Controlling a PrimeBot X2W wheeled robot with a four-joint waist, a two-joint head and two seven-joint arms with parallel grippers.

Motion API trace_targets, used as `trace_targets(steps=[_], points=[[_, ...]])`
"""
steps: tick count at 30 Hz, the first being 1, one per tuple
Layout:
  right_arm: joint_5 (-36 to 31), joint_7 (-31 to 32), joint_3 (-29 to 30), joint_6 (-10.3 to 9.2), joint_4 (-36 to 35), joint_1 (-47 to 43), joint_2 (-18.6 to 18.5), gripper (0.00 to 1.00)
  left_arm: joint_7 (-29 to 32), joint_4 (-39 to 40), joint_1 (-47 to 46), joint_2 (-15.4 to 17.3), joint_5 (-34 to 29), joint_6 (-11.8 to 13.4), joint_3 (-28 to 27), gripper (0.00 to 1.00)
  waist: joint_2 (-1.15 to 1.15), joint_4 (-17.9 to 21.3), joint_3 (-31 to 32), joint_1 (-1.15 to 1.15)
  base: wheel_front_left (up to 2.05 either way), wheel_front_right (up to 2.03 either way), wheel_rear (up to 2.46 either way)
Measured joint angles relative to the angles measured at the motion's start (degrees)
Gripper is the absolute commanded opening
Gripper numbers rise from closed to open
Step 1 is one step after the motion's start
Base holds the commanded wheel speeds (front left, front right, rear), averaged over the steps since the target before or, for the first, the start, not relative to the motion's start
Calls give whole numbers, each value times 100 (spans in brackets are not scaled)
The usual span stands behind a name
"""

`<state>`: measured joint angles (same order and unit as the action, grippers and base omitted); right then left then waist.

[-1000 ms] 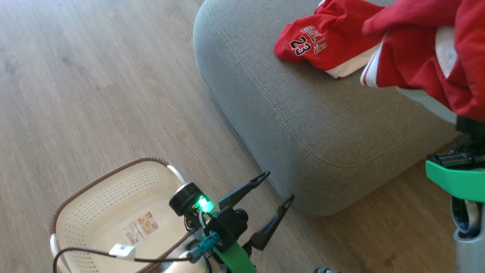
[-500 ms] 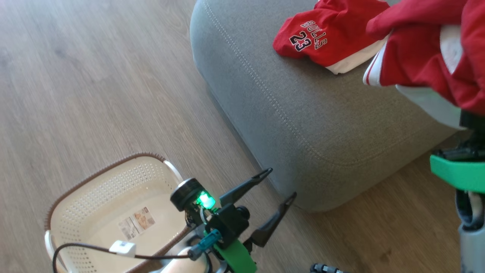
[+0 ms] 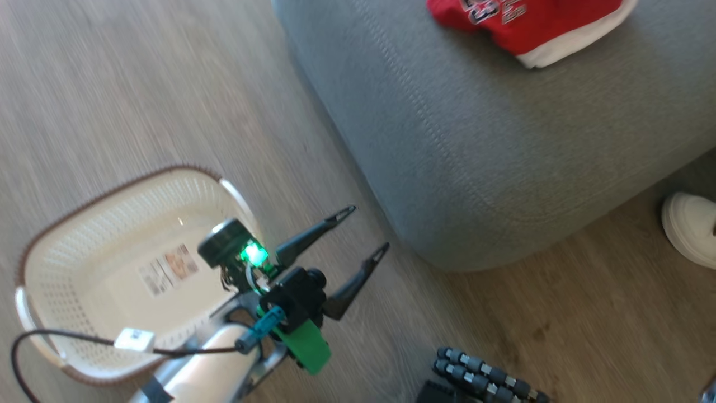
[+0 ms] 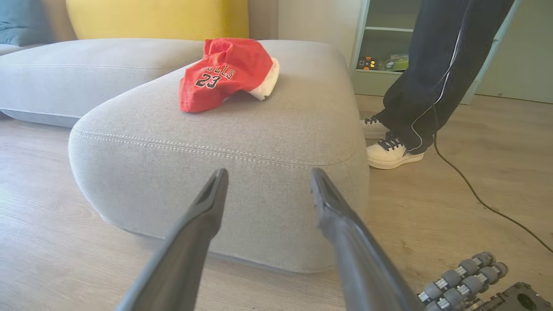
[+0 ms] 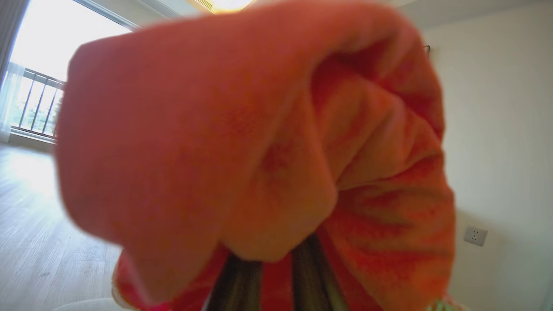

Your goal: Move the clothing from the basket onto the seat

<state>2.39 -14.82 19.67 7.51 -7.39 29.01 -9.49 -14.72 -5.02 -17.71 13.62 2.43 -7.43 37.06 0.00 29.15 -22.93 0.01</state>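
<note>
A red jersey (image 3: 526,22) printed with 23 lies on the grey seat (image 3: 492,151); the left wrist view shows the jersey (image 4: 224,73) on the seat (image 4: 242,142) too. The cream basket (image 3: 33,268) stands on the floor at lower left, nothing in it but a paper label (image 3: 168,268). My left gripper (image 3: 366,229) hovers open between basket and seat, fingers (image 4: 203,224) pointing at the seat's front. My right gripper (image 5: 276,276) is shut on a bunched red garment (image 5: 259,142) that drapes over its fingers and fills its wrist view.
A person stands right of the seat, white shoes (image 4: 391,153) and dark trousers (image 4: 436,69) by its corner; one shoe (image 3: 688,226) shows in the head view. A black cable (image 4: 475,194) trails over the wood floor. My base's rollers (image 3: 481,375) lie at lower right.
The head camera has swung, so the whole picture shifted up, the basket going left but the jersey on the seat right. The right arm with its red garment has left the head view, and a shoe has come in.
</note>
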Motion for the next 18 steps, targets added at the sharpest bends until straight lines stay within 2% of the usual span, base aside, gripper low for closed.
trace_targets(steps=[6, 11, 18], points=[[200, 1, 397, 0, 659, 934, -75, 0, 0, 55, -261, 432, -143, 0, 255, 100, 0, -88, -691, 1, 0, 0, 0], [169, 0, 569, 0, 1238, 1593, -215, 0, 0, 172, -373, 470, -149, 1, 328, 100, 0, -208, -1146, 1, 0, 0, 0], [290, -1, 721, 0, 2639, 2353, -454, 0, 0, 236, -360, 549, -143, 66, 172, 100, 0, -416, -1491, -1, 0, 0, 0]])
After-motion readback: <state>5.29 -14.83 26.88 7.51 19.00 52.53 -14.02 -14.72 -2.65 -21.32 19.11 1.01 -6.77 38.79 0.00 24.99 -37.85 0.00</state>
